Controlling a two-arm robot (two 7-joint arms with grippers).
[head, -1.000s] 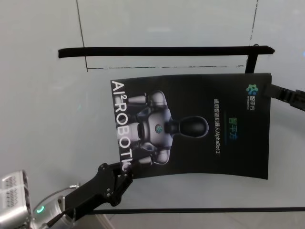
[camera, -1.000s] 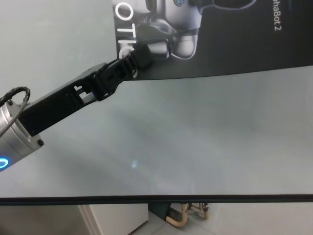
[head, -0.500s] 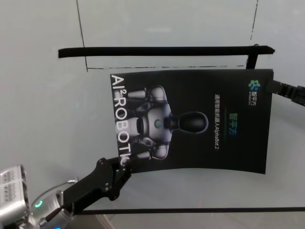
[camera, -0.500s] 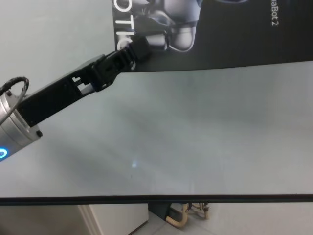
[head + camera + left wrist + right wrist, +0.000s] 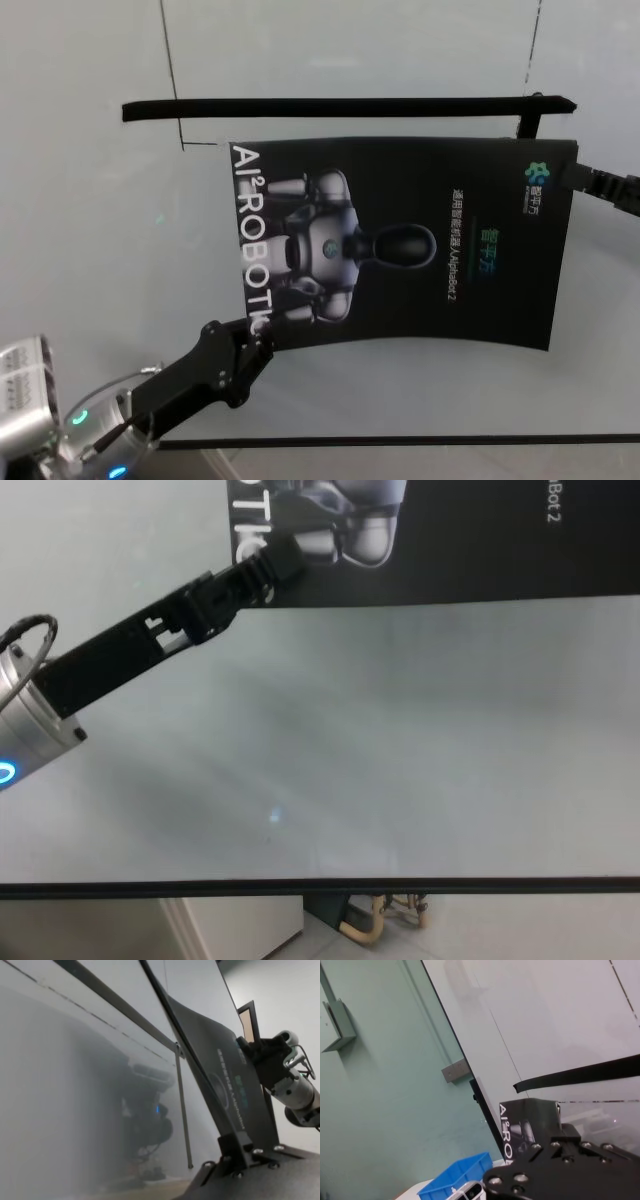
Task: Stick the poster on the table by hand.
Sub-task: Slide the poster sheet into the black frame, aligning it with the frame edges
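Observation:
The black poster (image 5: pixel 420 240), printed with a silver robot and white "AI²ROBOTIC" letters, hangs slightly bowed over the pale grey table (image 5: pixel 90 250). My left gripper (image 5: pixel 258 338) is shut on its near-left corner, also seen in the chest view (image 5: pixel 283 556). My right gripper (image 5: pixel 573 179) is shut on its far-right corner. The left wrist view shows the poster (image 5: pixel 225 1080) almost edge-on, with the right gripper (image 5: pixel 250 1050) farther off at its other end. The right wrist view shows the lettered end of the poster (image 5: pixel 509 1136).
A long black strip (image 5: pixel 340 106) lies across the table just beyond the poster's far edge, with a short black piece (image 5: pixel 530 125) angled at its right end. The table's dark front edge (image 5: pixel 320 887) runs near me. A blue bin (image 5: pixel 460 1177) stands off to the side.
Both grippers have carried the poster away from me toward the black strip. Its far edge now lies just below the strip, and its left side has swung straighter.

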